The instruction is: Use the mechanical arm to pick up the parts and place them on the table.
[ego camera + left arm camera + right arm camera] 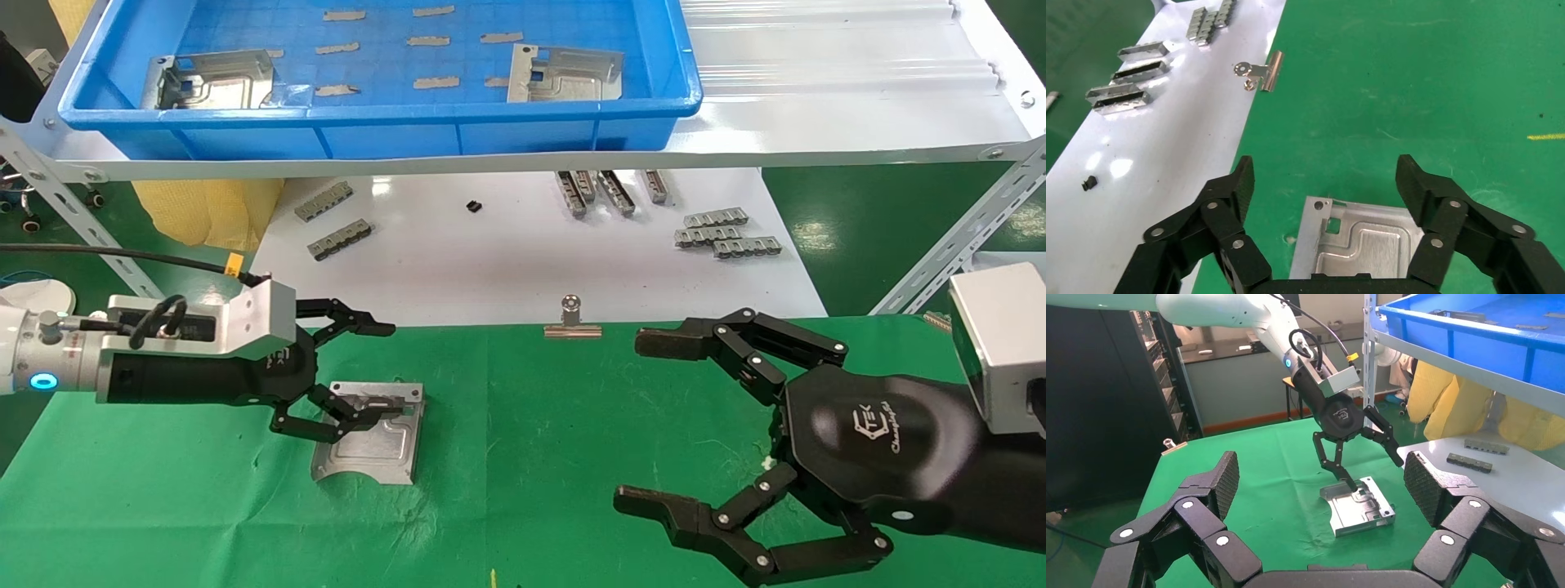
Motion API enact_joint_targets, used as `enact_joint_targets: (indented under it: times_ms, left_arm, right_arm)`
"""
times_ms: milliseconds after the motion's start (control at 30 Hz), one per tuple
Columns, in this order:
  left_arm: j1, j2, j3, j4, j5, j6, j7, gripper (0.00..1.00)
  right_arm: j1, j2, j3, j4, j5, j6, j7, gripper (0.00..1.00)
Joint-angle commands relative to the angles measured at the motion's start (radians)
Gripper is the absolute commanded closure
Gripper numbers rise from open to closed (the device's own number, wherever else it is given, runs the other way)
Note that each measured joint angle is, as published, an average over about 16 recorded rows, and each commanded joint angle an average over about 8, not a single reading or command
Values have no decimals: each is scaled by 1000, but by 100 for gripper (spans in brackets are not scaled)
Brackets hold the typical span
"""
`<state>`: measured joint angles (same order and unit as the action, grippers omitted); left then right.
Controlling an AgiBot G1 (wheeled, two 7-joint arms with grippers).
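Observation:
One grey sheet-metal part lies flat on the green table. My left gripper, on the arm with the yellow cable tag, is open above the part's far end. Both fingertips are well above the part's face. In the left wrist view the part lies between the spread fingers of the left gripper. Two more parts lie in the blue bin. My right gripper is open and empty over the table's right side.
A silver binder clip sits at the green cloth's far edge. Behind it a glossy white board holds grey toothed strips. The blue bin stands on a raised white shelf with angled metal legs.

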<state>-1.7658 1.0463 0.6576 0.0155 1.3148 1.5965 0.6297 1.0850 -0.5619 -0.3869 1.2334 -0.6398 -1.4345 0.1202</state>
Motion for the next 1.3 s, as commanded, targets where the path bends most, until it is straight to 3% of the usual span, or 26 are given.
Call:
enact_joint_targets:
  times_ms: [33, 1300]
  left_arm:
    - [1, -1, 0, -5, 0, -1, 0, 0]
    - [447, -281, -244, -841, -377, -65, -528, 0]
  right_arm:
    - [0, 0, 0, 0, 0, 0, 0, 0]
    - [0, 0, 0, 0, 0, 0, 0, 0]
